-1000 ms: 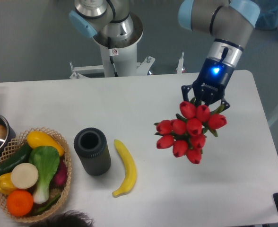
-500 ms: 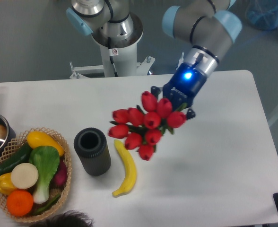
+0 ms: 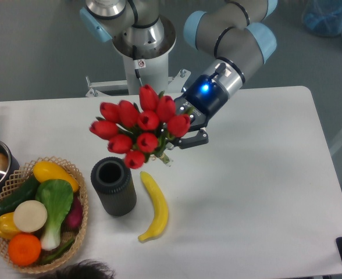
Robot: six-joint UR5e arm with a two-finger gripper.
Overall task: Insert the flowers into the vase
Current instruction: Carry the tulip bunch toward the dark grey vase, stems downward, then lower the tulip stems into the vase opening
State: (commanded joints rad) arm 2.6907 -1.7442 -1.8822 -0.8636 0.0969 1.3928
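Carrying the flowers [image 3: 138, 129] toward the vase [image 3: 113, 185] is the step in hand, as I judge it: the bunch is off the surface [image 3: 258, 192] and not yet over the vase's mouth. The hand [image 3: 185, 129] is clamped on the stems, with the red buds fanning out to its left and one of its fingers partly hidden behind them. The vase stands upright below and to the left of the hand, just under the lowest bud, with its round mouth unobstructed. A banana [image 3: 153, 206] lies just beside the vase, below the hand, and a woven basket [image 3: 78, 229] of vegetables sits farther left.

The next move likely calls for a short further shift left and down, and for tilting the bunch so the stem ends point into the mouth. The stem ends show below the buds, pointing down and to the right now. The bunch is wider than the vase, so the stems must lead and the buds will spread over the rim.

Compared with half a second ago, the hand has swung left and up, bringing the bunch from above the banana to above the vase. A second ago it hung well to the right. The vase, banana and basket have not moved.
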